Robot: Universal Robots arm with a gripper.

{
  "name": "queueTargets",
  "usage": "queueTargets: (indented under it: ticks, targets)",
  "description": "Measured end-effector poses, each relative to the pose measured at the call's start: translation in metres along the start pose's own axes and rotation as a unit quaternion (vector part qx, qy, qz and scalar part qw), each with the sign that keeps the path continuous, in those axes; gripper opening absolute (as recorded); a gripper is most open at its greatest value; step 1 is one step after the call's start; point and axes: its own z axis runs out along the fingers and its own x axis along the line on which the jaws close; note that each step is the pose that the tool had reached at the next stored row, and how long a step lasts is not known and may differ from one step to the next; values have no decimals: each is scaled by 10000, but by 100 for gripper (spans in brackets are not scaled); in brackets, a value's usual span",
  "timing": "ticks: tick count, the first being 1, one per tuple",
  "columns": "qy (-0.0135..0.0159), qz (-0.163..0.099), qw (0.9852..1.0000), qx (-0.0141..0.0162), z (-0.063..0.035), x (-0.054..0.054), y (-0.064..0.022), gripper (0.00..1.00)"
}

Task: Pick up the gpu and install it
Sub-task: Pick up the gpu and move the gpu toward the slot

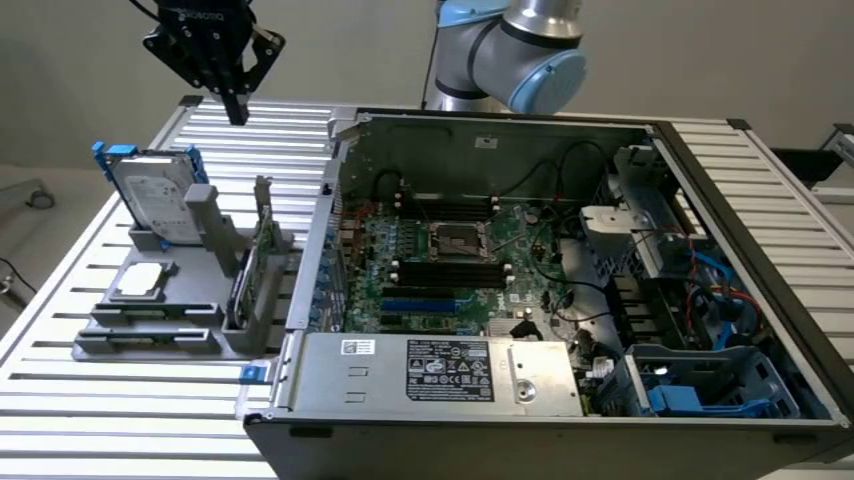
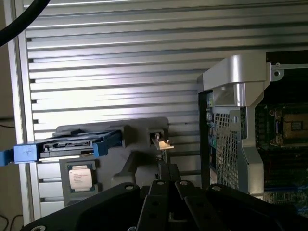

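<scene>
Nearest the exterior camera sits the power supply [image 1: 441, 372] of an open case [image 1: 767, 215], with the motherboard [image 1: 454, 250] bare behind it. On the slatted table [image 1: 120, 410], at the exterior view's left of the case, a grey holder [image 1: 147, 338] carries three parts. The gpu [image 1: 262, 255] stands on edge in the slot just beside the case wall, its silver bracket at the far end. The wrist view catches the gpu [image 2: 162, 144] edge-on. A drive [image 1: 158, 200] with blue rails stands upright at the holder's far left, and a chip [image 1: 143, 280] lies flat nearer the camera. The gripper [image 1: 238, 112] hangs high above the holder, about over the gpu. Its fingers are pressed together with nothing between them. The arm [image 1: 514, 50] rises behind the case's far wall.
</scene>
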Motion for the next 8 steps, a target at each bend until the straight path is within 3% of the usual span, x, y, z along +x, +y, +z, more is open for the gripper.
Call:
queueTargets:
  ticks: [3, 7, 8]
  targets:
    - [0, 0, 10000, 0, 0, 0, 0, 18]
    - [0, 0, 10000, 13, 20, 1, -2, 36]
    - [1, -1, 10000, 15, 32, 1, -8, 36]
